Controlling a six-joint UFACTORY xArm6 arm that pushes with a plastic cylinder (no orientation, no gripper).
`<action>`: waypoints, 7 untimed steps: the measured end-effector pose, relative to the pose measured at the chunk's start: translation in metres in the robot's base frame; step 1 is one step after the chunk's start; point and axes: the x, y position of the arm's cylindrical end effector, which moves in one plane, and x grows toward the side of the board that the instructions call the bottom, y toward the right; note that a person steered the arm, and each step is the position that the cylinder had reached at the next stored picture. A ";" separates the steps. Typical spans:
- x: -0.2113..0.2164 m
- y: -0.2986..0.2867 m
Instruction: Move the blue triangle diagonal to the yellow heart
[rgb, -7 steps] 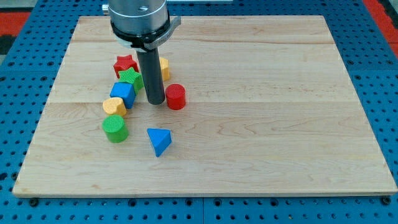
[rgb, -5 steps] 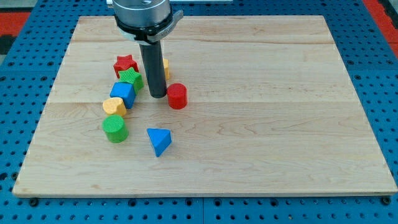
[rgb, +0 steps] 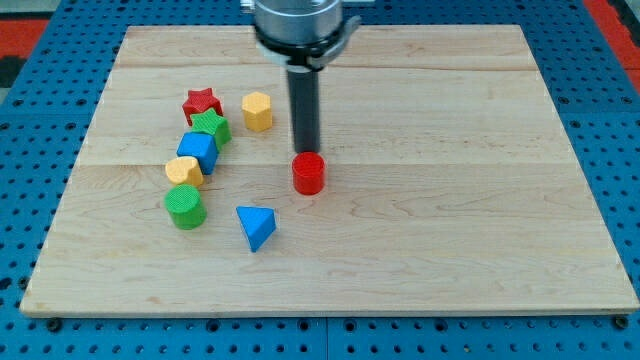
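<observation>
Blocks: eight, on the wooden board (rgb: 480, 230).
My tip (rgb: 306, 152): touching the red cylinder (rgb: 309, 173); no fingers, nothing grasped.
Blue triangle (rgb: 256, 226): below-left of tip.
Yellow heart (rgb: 184, 171): far left of tip.

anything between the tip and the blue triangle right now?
Yes. My tip sits just above the red cylinder in the view, apparently touching it, and that cylinder lies roughly on the line down-left to the blue triangle. Between the triangle and the yellow heart, the green cylinder stands close to the path.
</observation>
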 end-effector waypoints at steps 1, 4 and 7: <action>-0.003 0.047; 0.043 0.021; 0.053 -0.031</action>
